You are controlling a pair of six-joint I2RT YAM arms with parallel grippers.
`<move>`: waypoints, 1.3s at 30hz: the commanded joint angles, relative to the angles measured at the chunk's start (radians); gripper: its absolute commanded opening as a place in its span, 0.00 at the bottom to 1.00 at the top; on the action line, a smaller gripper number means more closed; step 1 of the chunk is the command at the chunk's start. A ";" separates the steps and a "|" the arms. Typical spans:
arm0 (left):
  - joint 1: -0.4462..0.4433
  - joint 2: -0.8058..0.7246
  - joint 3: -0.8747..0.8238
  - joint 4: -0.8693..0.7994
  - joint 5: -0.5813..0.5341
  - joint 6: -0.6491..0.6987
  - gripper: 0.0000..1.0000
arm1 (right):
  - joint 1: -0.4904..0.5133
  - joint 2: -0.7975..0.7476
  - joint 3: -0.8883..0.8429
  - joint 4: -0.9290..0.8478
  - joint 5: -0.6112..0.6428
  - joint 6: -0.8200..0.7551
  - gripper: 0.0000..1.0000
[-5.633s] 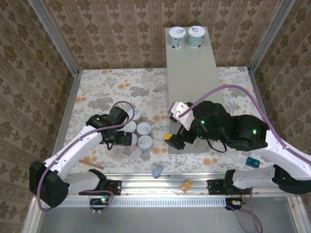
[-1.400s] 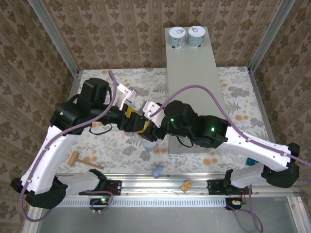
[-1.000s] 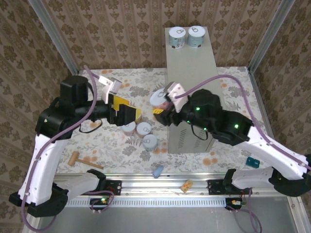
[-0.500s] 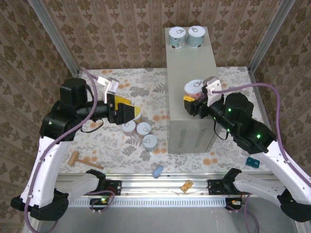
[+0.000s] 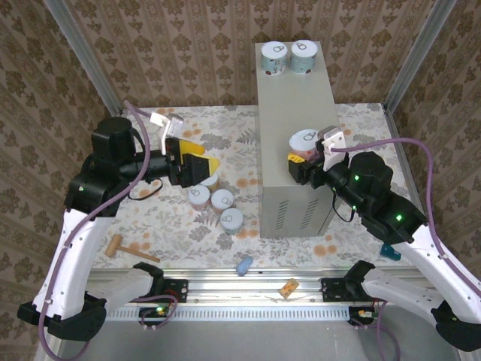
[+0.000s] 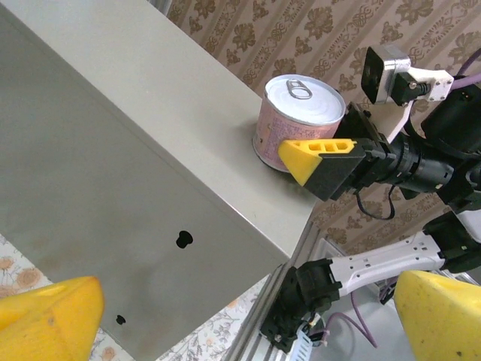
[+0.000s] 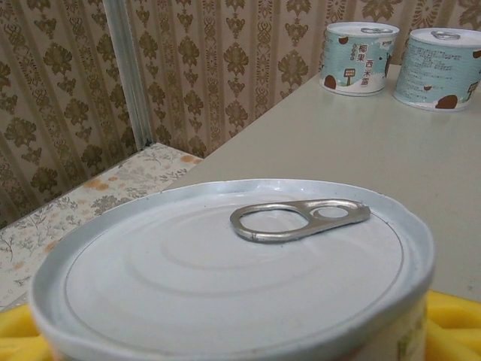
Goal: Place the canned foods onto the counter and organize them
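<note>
Pinching a pink can (image 5: 307, 141) upright on the grey bench (image 5: 297, 101), the right jaws sit well short of 2 blue cans (image 5: 274, 58), while the left jaws hang spread.

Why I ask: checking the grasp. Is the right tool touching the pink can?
Touching. Right wrist view: fingers of the right tool press the can on both sides.

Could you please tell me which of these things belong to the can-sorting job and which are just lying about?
For the job: grey counter; two blue cans at its far end; pink can in the right jaws; loose cans on the floral table.
Lying about: wooden mallet; blue lump; tan block.
</note>
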 commanded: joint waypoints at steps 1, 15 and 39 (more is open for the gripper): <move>-0.002 -0.014 -0.007 0.055 -0.031 0.003 1.00 | -0.007 -0.030 0.004 0.068 0.027 0.017 0.79; -0.008 0.010 0.002 0.085 -0.048 0.020 1.00 | -0.009 -0.081 0.028 -0.035 0.038 0.006 0.87; -0.034 0.002 -0.043 0.124 -0.073 0.004 1.00 | -0.282 0.253 0.365 -0.076 -0.082 0.006 0.76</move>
